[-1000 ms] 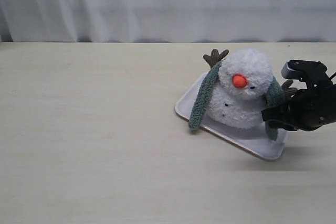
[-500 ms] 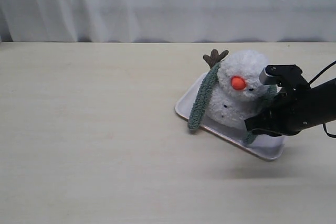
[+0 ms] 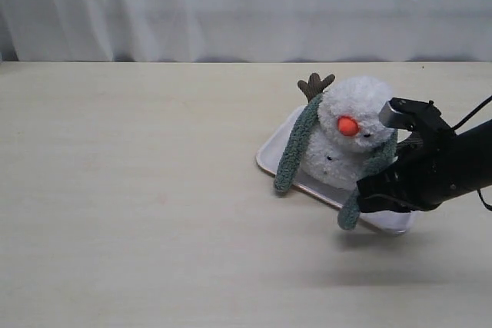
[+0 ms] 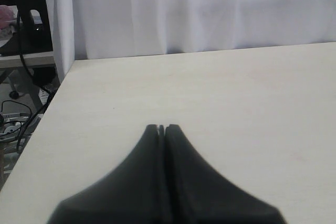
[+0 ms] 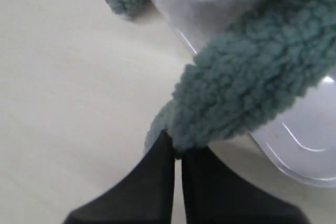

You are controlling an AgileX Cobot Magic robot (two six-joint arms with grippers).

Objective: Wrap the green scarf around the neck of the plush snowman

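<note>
Snowman: the plush snowman (image 3: 350,163) sits on the white tray (image 3: 270,160), right of centre on the counter (image 3: 138,205), with its orange nose (image 3: 348,125) turned toward the exterior camera.
Twig arm: one brown twig arm (image 3: 315,84) pokes up beside the head, on the view's left.
Scarf: the green scarf (image 3: 296,144) is slung behind the snowman, and a tail comes down on each side!
Left tail: it hangs down past the tray's rim, and its rounded end touches the counter just beside the tray.
Right tail: it crosses the front of the body, slanting down toward the tray's near edge.
Neck: the snowman's neck (image 3: 332,140) shows bare in front; the knit is not closed across it.
Right pincer: the right pincer (image 5: 177,148) is squeezed tight on that right tail close to its end, fuzzy knit bunched at the fingertips, the tip dangling just past the tray's near edge.
Left pincer: the left pincer (image 4: 161,128) has its fingers pressed together with nothing between them, over bare counter, well apart from the action.
Backdrop: a white curtain (image 3: 231,5) runs behind the counter.
</note>
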